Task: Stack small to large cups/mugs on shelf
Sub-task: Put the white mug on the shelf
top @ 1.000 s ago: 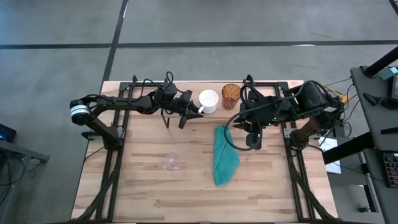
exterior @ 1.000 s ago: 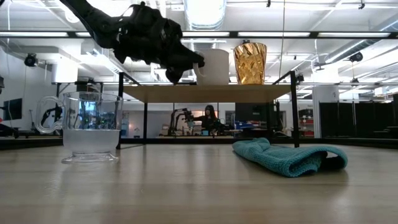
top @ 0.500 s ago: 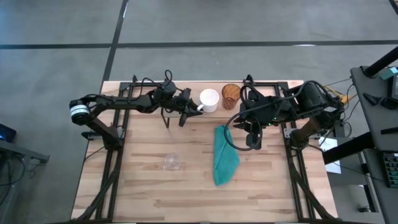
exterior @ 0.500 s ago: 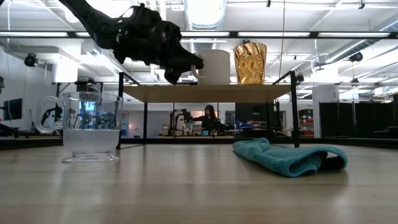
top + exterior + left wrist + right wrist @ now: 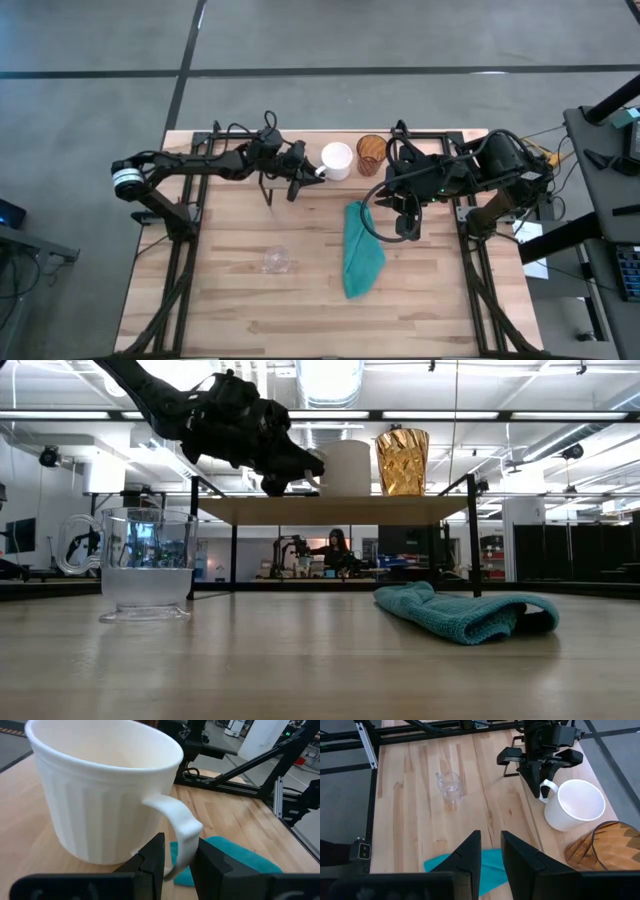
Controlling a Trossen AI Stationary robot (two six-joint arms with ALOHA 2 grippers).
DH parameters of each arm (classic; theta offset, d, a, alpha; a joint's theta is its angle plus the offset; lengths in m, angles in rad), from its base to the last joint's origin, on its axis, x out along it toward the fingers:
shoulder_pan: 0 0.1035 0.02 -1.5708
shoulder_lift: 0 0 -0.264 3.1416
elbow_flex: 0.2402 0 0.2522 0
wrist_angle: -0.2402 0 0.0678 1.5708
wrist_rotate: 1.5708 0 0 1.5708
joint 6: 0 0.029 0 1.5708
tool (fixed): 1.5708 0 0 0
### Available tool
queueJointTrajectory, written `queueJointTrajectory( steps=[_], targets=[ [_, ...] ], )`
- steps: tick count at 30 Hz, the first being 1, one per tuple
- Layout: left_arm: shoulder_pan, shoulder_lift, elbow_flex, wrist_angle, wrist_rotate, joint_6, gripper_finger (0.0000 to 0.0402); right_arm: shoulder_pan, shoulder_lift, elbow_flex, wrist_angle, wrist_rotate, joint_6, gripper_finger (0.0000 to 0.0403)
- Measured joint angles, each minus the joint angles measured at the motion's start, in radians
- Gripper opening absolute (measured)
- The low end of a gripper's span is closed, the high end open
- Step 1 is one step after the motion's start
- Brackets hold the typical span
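- Standing on the shelf (image 5: 330, 509) at the far side of the table (image 5: 240, 300), the white mug (image 5: 336, 161) sits upright with its handle turned toward the left arm.
- The left gripper (image 5: 303, 170) is at that handle: in the left wrist view its two dark fingers (image 5: 152, 857) sit on either side of the white loop, narrowly parted, close to it or touching; whether they actually press on it cannot be told.
- In the right wrist view the same gripper shows from farther off, its tips against the handle of the white mug (image 5: 574, 804).
- The amber glass cup (image 5: 371, 151) stands upright on the shelf just right of the mug; the low view shows the two side by side on the board, the mug (image 5: 346, 468) left and the amber cup (image 5: 402, 461) right.
- The small clear glass (image 5: 276, 260) stands upright on the table, nearer and to the left, well apart from the shelf.
- A teal cloth (image 5: 362, 250) lies crumpled on the table right of centre, near the shelf's front edge.
- The right gripper (image 5: 404, 222) hangs above the table beside the cloth's far end, holding nothing; its fingers (image 5: 468, 852) stand slightly apart.
- A person (image 5: 338, 548) is visible in the room beyond the table, below the shelf board in the low view.
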Motion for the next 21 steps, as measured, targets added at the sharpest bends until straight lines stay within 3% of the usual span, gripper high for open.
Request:
queueJointTrajectory(
  steps=[16,21],
  targets=[
    [0.061,-0.089,0.0,-0.037,-0.001,0.003,0.0066,0.0,0.0,0.0,0.0,0.0,0.0,0.0068],
    [0.075,-0.127,0.0,-0.155,-0.028,0.051,0.0066,0.0,0.0,0.0,0.001,0.0,0.0,0.0068]
  ],
)
